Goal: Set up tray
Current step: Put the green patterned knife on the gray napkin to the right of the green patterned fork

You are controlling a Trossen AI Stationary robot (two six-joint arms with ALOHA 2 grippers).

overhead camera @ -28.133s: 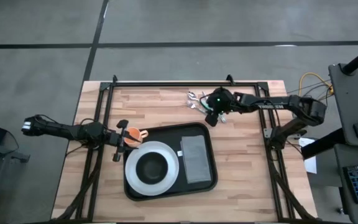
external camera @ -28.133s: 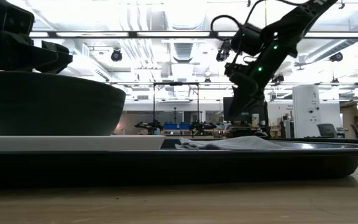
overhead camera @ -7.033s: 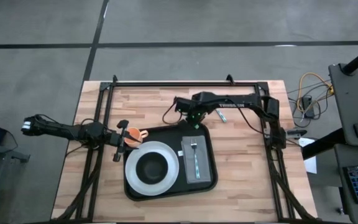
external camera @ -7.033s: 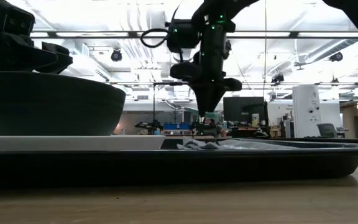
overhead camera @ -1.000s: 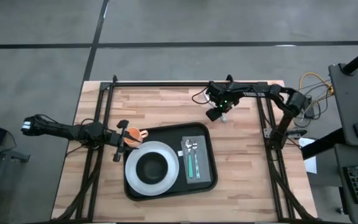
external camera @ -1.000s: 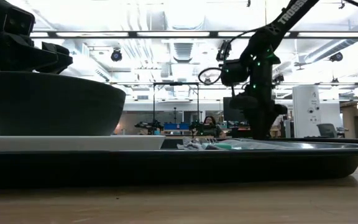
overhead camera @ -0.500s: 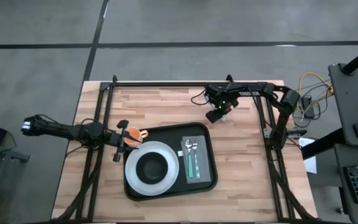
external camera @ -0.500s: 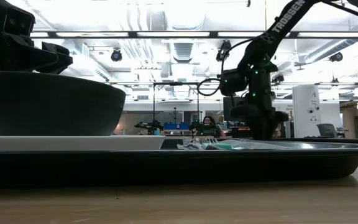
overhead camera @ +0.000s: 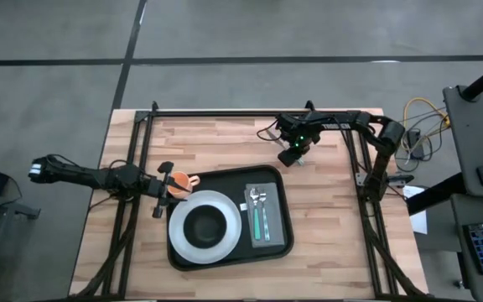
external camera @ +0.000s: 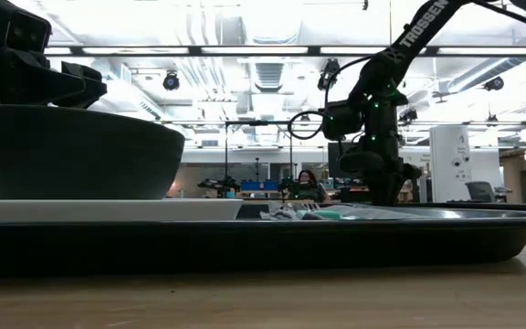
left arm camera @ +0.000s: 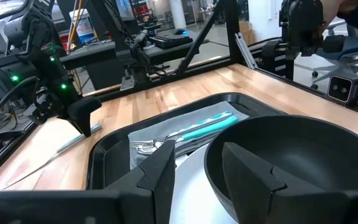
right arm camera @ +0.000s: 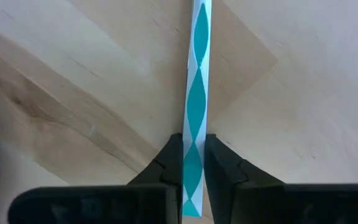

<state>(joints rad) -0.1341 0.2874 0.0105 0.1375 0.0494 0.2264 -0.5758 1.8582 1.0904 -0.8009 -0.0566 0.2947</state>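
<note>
The right tool [overhead camera: 291, 155] is lowered onto the wooden table [overhead camera: 325, 226] beyond the far right corner of the tray [overhead camera: 285, 220], and its two fingers [right arm camera: 170, 163] are clamped on the handle of a piece of cutlery patterned in teal and white [right arm camera: 196, 93], which lies flat on the wood. The black tray is set near the middle of the table. On it a white plate [overhead camera: 229, 235] carrying a dark bowl [overhead camera: 205, 224] is placed to the left, and a grey napkin [overhead camera: 272, 239] to the right, with a fork and a teal-handled utensil [overhead camera: 258, 220] laid on the napkin. The left tool [overhead camera: 168, 191] is held just off the tray's left edge, its fingers [left arm camera: 164, 171] parted and nothing between them.
</note>
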